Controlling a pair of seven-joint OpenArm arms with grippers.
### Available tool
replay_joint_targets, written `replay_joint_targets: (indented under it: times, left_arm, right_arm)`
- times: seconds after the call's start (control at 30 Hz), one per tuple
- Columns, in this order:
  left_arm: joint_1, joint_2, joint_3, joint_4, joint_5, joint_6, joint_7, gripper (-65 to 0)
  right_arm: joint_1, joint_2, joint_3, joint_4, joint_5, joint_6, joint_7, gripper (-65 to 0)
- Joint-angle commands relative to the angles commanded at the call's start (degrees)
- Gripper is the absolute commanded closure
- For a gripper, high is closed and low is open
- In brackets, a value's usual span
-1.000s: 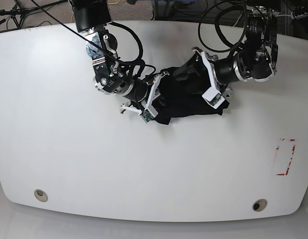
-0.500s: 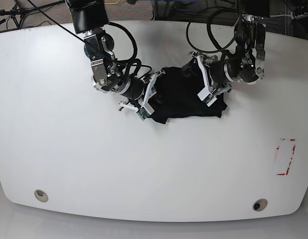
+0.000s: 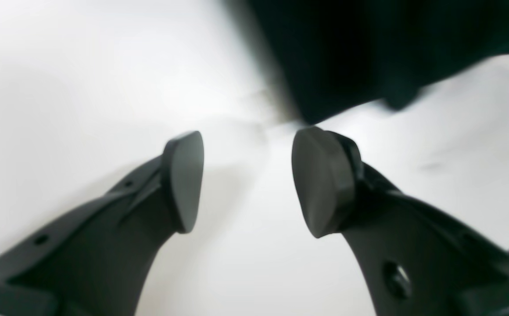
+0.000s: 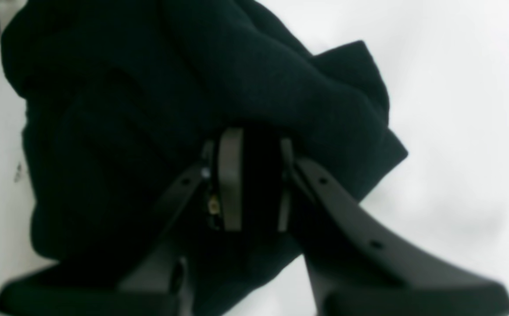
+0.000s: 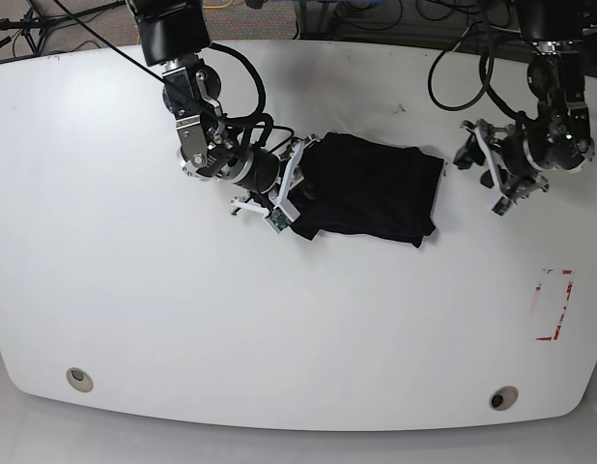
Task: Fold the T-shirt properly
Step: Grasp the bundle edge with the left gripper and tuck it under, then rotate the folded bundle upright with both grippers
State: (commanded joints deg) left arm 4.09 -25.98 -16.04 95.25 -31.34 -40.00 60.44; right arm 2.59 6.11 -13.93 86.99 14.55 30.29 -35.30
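The black T-shirt [image 5: 371, 188] lies folded into a compact, roughly rectangular bundle on the white table [image 5: 279, 319], just behind its middle. My right gripper [image 5: 289, 188] is at the bundle's left edge. In the right wrist view this gripper [image 4: 254, 175] is shut on a fold of the T-shirt [image 4: 149, 87]. My left gripper [image 5: 480, 172] hangs to the right of the bundle, apart from it. In the left wrist view it [image 3: 248, 175] is open and empty, with a blurred corner of the T-shirt [image 3: 368, 48] beyond its fingertips.
A red-outlined rectangle [image 5: 553, 304] is marked near the table's right edge. Two round holes [image 5: 78, 378] [image 5: 502, 397] sit near the front edge. Black cables [image 5: 453, 58] loop behind both arms at the back.
My left gripper has let go of the T-shirt and pulled away to the right. The cloth now lies flatter and more squared. The right gripper stays at the left edge.
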Motion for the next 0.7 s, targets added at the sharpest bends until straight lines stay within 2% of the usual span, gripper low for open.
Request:
replay_joint_targets:
  times: [0.13,0.3,0.43,0.57,0.7]
  left_arm:
    - [-1.3,-2.0,-2.9,0.4,0.0,0.0,0.0,-31.9]
    - [-1.2,-1.5,-4.7,4.3,-0.4,0.0,0.2,-31.9]
    - [-1.1,3.3,-3.6,8.9,-3.0,0.0,0.4,-32.1]
    - [1.6,9.6,-1.7,15.1,-4.9,0.0,0.4,-31.9]
    - [2.2,15.8,2.4,18.4,-4.7,0.0,0.4,-31.9]
  right_arm:
    - [0.0,-0.2,-0.1,0.0,0.0,0.0,0.0,-10.1]
    - [0.0,-0.4,-0.1,0.0,0.0,0.0,0.0,-10.1]
    - [0.0,-0.4,-0.1,0.3,0.4,0.0,-0.1,-10.1]
    - [0.0,-0.4,-0.1,3.5,0.5,-0.35,-0.5,-10.1]
    - [0.0,-0.5,0.2,9.5,0.6,-0.53,-4.9,-10.1]
